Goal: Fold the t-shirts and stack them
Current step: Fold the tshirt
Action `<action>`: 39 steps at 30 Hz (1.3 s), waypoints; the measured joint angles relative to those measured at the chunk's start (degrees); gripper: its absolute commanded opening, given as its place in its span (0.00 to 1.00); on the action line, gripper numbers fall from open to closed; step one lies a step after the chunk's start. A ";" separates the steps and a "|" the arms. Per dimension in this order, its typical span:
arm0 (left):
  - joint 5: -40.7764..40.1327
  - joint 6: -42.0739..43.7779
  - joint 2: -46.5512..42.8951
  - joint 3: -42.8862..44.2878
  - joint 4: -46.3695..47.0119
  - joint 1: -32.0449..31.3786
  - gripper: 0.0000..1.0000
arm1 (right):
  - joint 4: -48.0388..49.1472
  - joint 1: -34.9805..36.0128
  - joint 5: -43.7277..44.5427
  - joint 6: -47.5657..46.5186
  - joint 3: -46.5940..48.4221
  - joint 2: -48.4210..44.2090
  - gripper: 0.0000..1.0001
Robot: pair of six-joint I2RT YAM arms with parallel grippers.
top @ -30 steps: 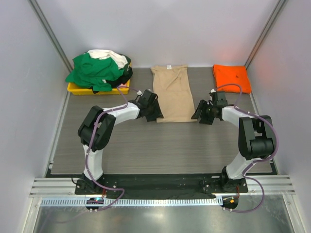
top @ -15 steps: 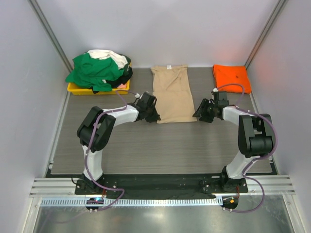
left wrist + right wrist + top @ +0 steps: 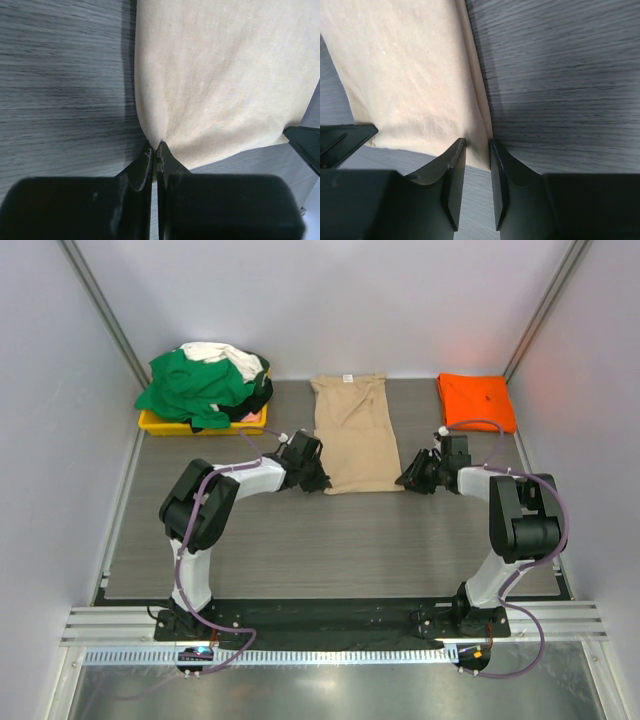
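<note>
Tan-beige t-shirt (image 3: 352, 435) lies flat at the middle back of the bench (image 3: 330, 540), folded into a long narrow strip, collar label at the far end and hem at the near end. Left hand (image 3: 155, 146) sits at the near left corner of the hem, low to the surface. Its fingers are pressed together and pinch a small pucker of the cloth edge between their tips. Right hand (image 3: 477, 142) sits at the near right corner. Its fingers stand a narrow gap apart and straddle the side edge of the cloth, with no firm clamp seen. Both arms reach forward and bend inward at the elbow, forearms nearly level, wrists turned toward the shirt from either side. Bright orange t-shirt (image 3: 477, 400) lies folded flat at the far right corner, apart from both hands. At the far left a yellow tray (image 3: 160, 424) carries a loose heap: green t-shirt (image 3: 190, 388) on top and spilling over the rim, white cloth (image 3: 222, 353) behind it, black cloth (image 3: 258, 400) at the right side. The bench top is grey wood-grain, enclosed by plain pale walls (image 3: 330, 300), with an aluminium rail (image 3: 330, 625) across the near edge.
</note>
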 measured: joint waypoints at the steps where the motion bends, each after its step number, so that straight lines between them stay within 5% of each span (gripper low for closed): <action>1: 0.07 0.00 -0.02 -0.13 0.24 0.00 0.00 | 0.39 -0.04 -0.42 0.22 -0.33 0.00 0.20; 5: 0.42 -0.11 -0.17 -0.81 1.40 0.00 0.00 | 0.92 -0.11 -1.53 0.87 -1.64 0.02 0.01; 14: 0.39 -0.50 -5.40 -8.15 3.37 -1.42 0.00 | -0.11 -0.09 -2.73 2.38 -7.43 -5.31 0.01; 22: -0.79 -2.95 -16.46 -21.20 2.99 -7.58 0.00 | -10.34 0.22 -2.01 2.82 -14.93 -23.17 0.01; 30: -5.27 -10.47 -30.69 -31.47 -0.87 -21.29 0.00 | -27.71 1.18 -1.18 5.60 -19.12 -50.03 0.01; 39: -14.16 -23.61 -44.74 -29.29 -14.95 -40.13 0.00 | -52.17 1.31 -0.98 9.70 -14.69 -74.71 0.01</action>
